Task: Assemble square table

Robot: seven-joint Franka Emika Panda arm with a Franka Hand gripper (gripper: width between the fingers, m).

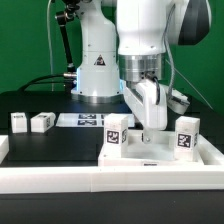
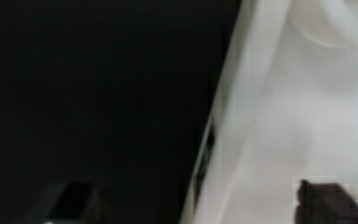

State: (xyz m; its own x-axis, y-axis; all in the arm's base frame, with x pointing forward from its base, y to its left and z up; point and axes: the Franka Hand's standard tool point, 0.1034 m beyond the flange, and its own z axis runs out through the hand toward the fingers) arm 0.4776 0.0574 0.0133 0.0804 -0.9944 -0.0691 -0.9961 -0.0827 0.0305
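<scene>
We see the claw (image 1: 148, 128) hanging low over the square top (image 1: 150, 158). In the wrist view its dark fingers (image 2: 69, 200) stand wide apart with nothing clamped between them, so it is released. One finger is over the black desk (image 1: 60, 145) and the other over a blurred white surface.

The square top lies on the desk near the front. A first leg block (image 1: 116, 130) and a second leg block (image 1: 186, 136) stand upright on it, on either side of the claw. A third leg block (image 1: 18, 121) and a fourth leg block (image 1: 42, 122) are on the desk close together at the exterior view's left, beside the marker board (image 1: 88, 120).
</scene>
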